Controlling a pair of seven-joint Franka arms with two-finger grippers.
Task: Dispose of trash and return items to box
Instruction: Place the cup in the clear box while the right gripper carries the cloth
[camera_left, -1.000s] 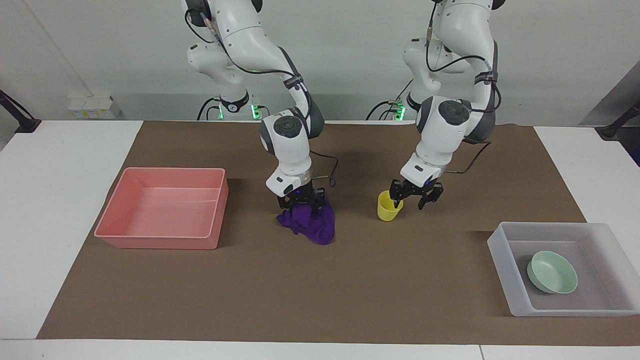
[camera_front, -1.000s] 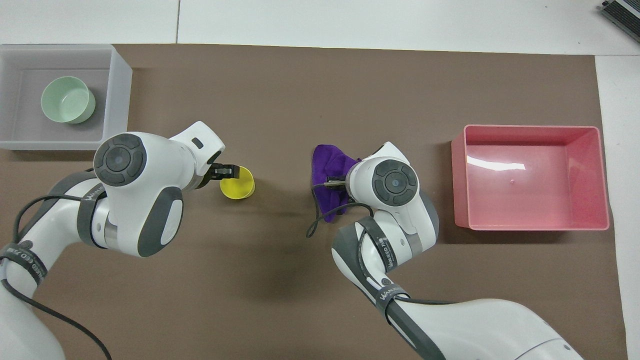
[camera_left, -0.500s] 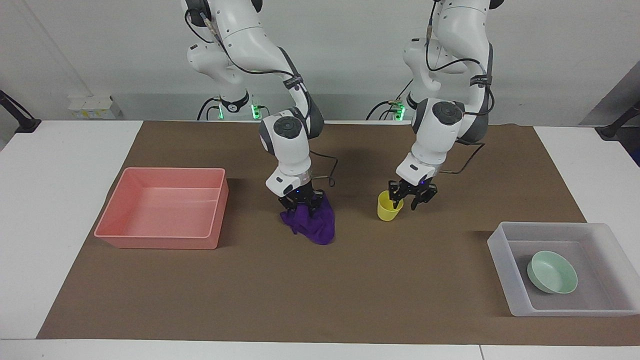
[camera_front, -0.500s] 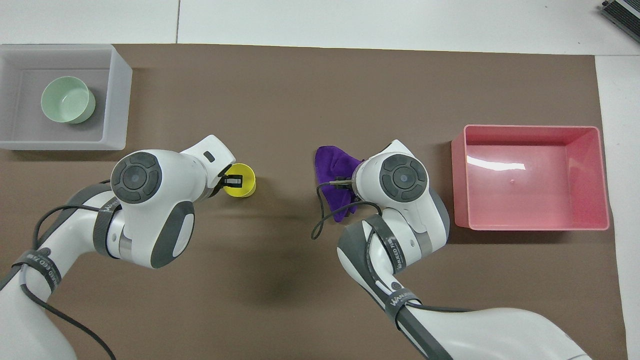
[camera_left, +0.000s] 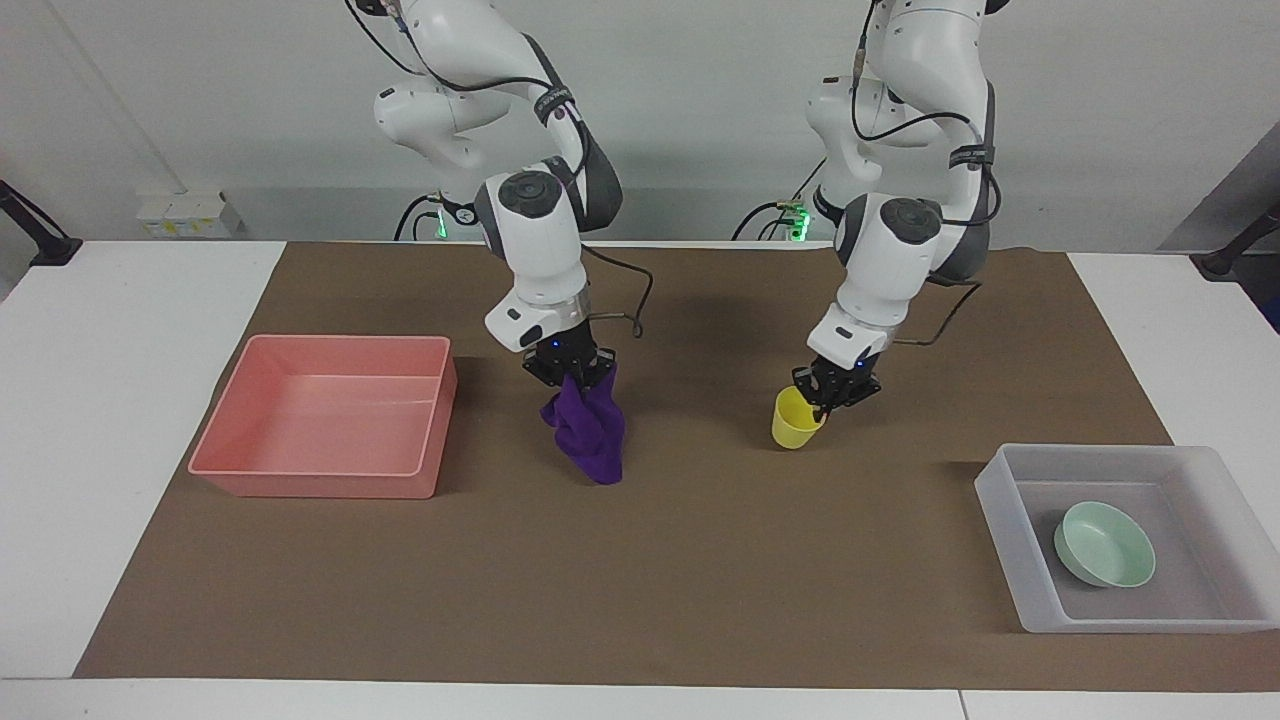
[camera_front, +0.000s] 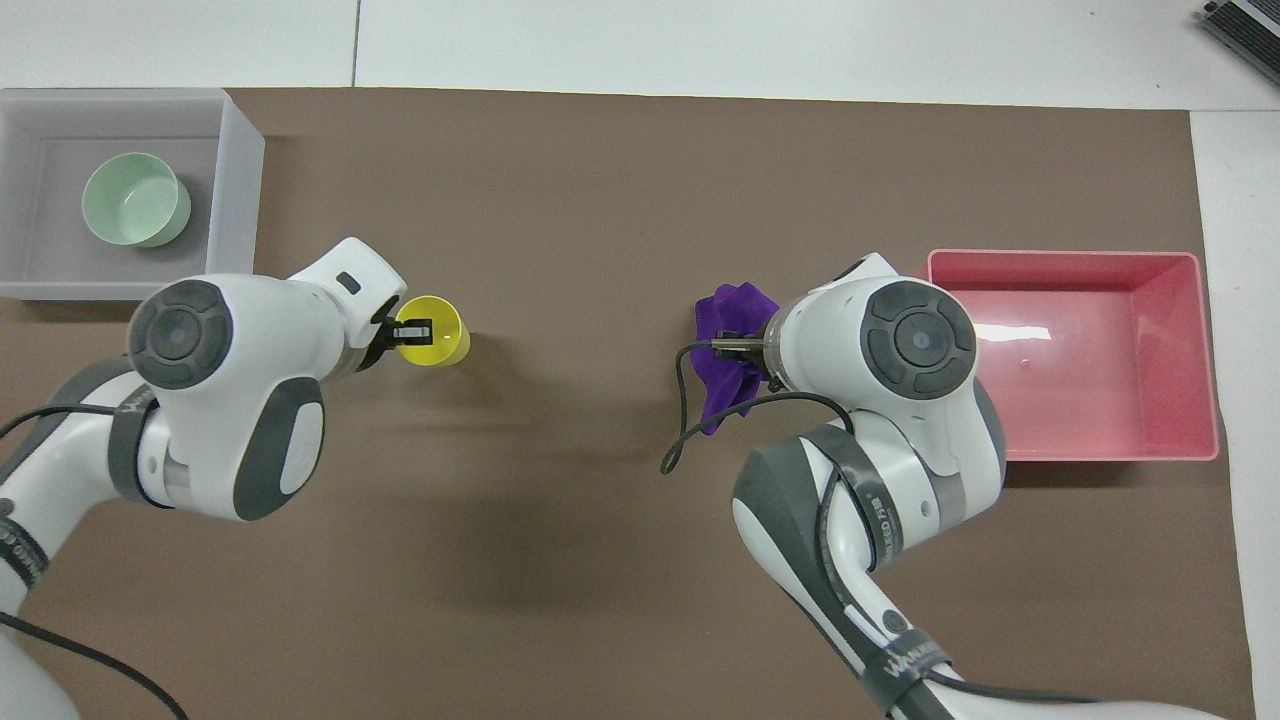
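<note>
Purple rag (camera_left: 588, 432) hangs pinched in right jaws; left jaws pinch yellow cup's (camera_left: 795, 419) rim.

- In the overhead view the right arm's wrist housing covers the right gripper (camera_left: 571, 372) and the 4 o'clock part of the purple rag (camera_front: 728, 352).
- The left arm's housing hides most of the left gripper (camera_front: 412, 330) there; only a finger at the yellow cup (camera_front: 433, 331) rim shows.
- The translucent tray (camera_front: 236, 190) is cut by the overhead picture's 9 o'clock edge, and by the facing view's 3 o'clock edge.
- Both arms' upper links run off the facing view's 12 o'clock edge.
</note>
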